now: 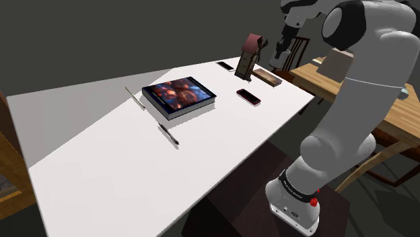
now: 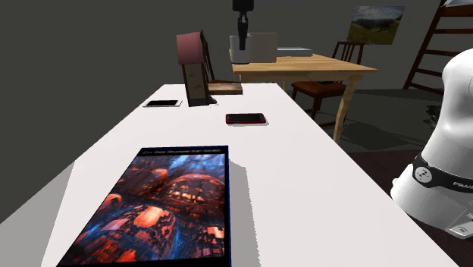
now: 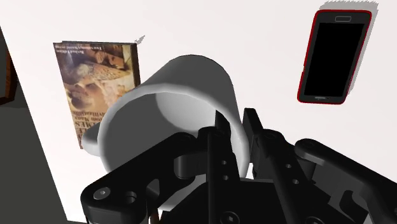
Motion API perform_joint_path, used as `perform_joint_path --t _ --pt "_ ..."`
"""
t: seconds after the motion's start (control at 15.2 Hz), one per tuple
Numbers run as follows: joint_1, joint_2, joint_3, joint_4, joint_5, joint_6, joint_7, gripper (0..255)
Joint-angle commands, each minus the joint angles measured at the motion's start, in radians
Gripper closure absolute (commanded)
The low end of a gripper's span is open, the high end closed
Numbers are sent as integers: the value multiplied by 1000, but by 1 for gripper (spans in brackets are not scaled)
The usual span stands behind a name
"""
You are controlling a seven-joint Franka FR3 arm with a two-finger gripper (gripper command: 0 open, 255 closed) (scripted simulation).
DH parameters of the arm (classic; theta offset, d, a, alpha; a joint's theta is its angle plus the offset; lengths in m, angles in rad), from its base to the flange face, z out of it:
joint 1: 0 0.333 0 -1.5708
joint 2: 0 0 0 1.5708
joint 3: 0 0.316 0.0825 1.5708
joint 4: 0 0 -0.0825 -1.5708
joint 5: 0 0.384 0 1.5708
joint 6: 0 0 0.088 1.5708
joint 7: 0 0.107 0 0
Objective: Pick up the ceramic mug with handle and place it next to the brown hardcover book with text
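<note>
Supporting worktop (image 1: pixel 101 175): white and long, with books, pens and phones lying flat on it.
Arm (image 1: pixel 363 81): reaches from its stand to the worktop's far end, where the goal lies. I judge the carry nearly done and the lowering not yet done.
Picture book (image 1: pixel 178 96): lies flat mid-worktop, well apart from the goal, and plays no part in the task.
Brown book (image 3: pixel 95 76): lies flat with its lettered cover up at the far end. It marks where the load belongs.
Mug (image 3: pixel 191 89): white and upright, its mouth facing the wrist camera, hanging from the gripper. It appears raised off the worktop between the brown book and a phone, probably because that bare strip is the drop spot. Nothing is inside it. What seems to be its handle juts out on the book's side.
Phone (image 3: pixel 334 57): red-rimmed with its dark screen up, near the mug on the side away from the brown book. It bounds the free gap.
Gripper (image 3: pixel 234 124): the jaws pinch the mug's wall, one inside the rim and one outside. This hold was likely chosen because the body looks too wide to span.
</note>
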Motion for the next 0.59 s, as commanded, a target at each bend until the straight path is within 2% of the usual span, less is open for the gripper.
perform_joint_path --t 0.0,0.07,0.53 --pt "-50 75 -6 102 38 -33 -49 255" --pt "-75 113 -6 156 56 -51 -68 255" --pt "-65 110 -1 56 55 44 -69 255"
